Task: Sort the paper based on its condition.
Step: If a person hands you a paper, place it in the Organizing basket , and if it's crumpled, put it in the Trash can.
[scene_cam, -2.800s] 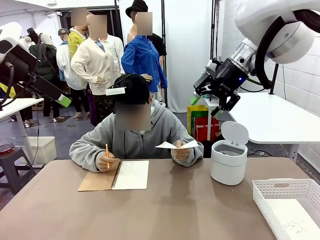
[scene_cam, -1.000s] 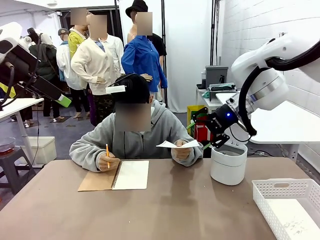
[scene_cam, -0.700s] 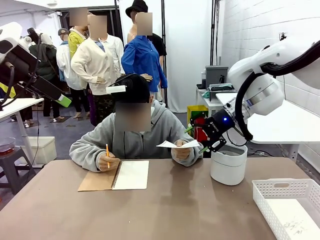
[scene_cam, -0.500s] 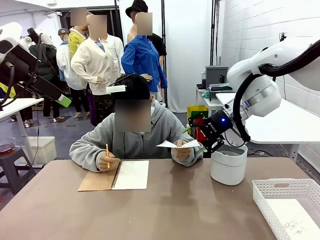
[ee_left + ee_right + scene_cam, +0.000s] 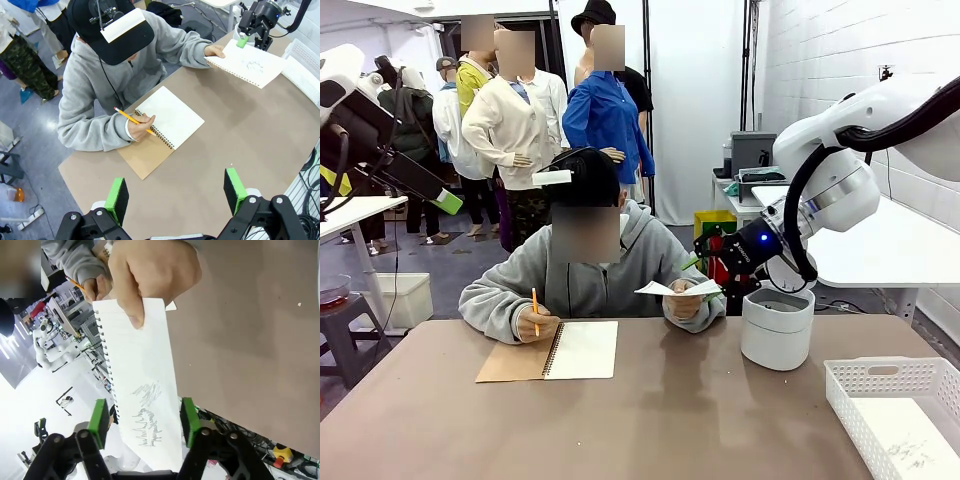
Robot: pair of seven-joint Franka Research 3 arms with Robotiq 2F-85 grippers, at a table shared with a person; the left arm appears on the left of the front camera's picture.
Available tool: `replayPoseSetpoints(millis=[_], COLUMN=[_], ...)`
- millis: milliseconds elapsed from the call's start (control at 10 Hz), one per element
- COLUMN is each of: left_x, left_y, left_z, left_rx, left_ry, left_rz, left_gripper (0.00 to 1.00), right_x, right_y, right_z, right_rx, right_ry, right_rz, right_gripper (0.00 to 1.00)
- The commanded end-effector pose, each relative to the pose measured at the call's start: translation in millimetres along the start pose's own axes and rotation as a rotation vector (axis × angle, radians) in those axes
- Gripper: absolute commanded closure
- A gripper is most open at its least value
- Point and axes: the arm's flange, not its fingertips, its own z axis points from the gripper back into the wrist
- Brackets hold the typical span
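After it dropped toward paper [image 5: 675, 290], right gripper [image 5: 706, 280]: wide, straddled paper's edge
left gripper [image 5: 175, 192]: wide, far from paper
task: handover looked ready

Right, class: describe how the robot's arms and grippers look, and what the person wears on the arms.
The right arm has white rounded links, a black cable looping past the wrist and a small blue light. The right gripper and the left gripper are black, two-fingered, with green pads. The person wears grey hoodie sleeves.
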Motion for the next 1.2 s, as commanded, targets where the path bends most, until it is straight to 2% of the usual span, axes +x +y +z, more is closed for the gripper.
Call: replayPoseSetpoints(millis=[0,100,200,900,1000,1100], left_x=[0.2,0.2,0.2,0.2,0.2,0.2], left_y=[-0.4,-0.4,-0.4,-0.4,-0.4,-0.4], left_z=[0.1,0.1,0.1,0.1,0.1,0.1], left_rx=[-0.012,-0.012,-0.012,-0.012,-0.012,-0.012], left_ry=[-0.004,-0.004,-0.004,-0.004,-0.004,-0.004], left_rz=[0.018,0.018,0.018,0.018,0.018,0.018], left_gripper=[0.0,0.0,0.0,0.0,0.0,0.0], right_x=[-2.2,-1.6,-1.7,-4.9,-8.4,-19.1], right_y=[-1.1,-0.7,-0.8,-2.8,-2.4,3.7], right_z=[-0.6,-0.7,-0.9,-0.1,0.9,3.3], right_rx=[0.005,0.005,0.005,-0.012,-0.022,-0.054], right_ry=[-0.004,-0.001,0.002,0.045,0.061,0.037], right_rz=[-0.016,-0.018,-0.021,-0.015,0.002,0.06], right_gripper=[0.75,0.95,1.0,1.0,1.0,1.0])
